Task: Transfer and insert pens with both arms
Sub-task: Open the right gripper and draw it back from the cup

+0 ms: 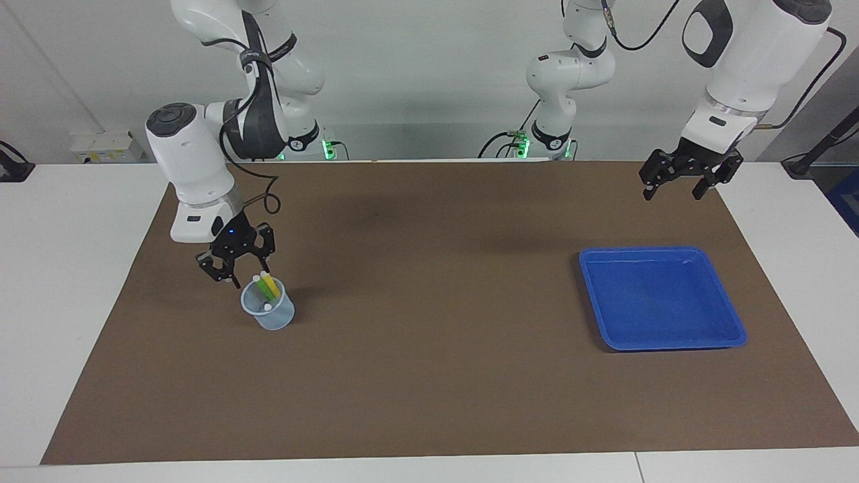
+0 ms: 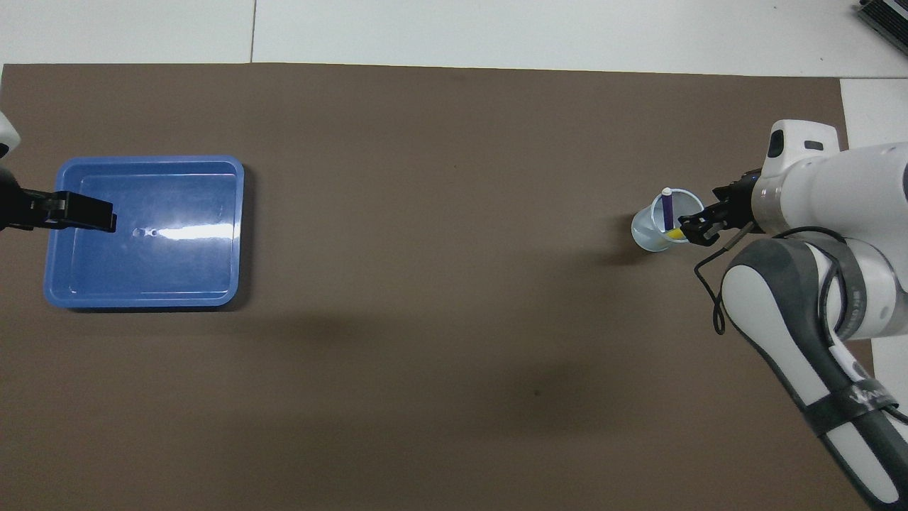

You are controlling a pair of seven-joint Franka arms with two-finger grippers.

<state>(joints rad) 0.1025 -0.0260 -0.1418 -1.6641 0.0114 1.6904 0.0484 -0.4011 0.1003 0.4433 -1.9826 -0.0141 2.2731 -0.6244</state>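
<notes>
A small clear cup [image 1: 272, 316] stands on the brown mat toward the right arm's end. The green pen [image 1: 262, 287] and the yellow pen [image 1: 270, 288] lean in it. The overhead view shows the purple pen [image 2: 667, 211] in the cup [image 2: 649, 234] too, beside the yellow pen [image 2: 677, 232]. My right gripper [image 1: 236, 263] is open and empty. It hangs just above the cup's rim, on the side nearer the robots, and also shows in the overhead view [image 2: 699, 227]. My left gripper [image 1: 674, 191] is open and empty, raised high over the tray.
An empty blue tray [image 1: 661, 252] lies on the mat toward the left arm's end, also in the overhead view [image 2: 149, 161]. The brown mat [image 1: 429, 335] covers most of the white table [image 1: 67, 268].
</notes>
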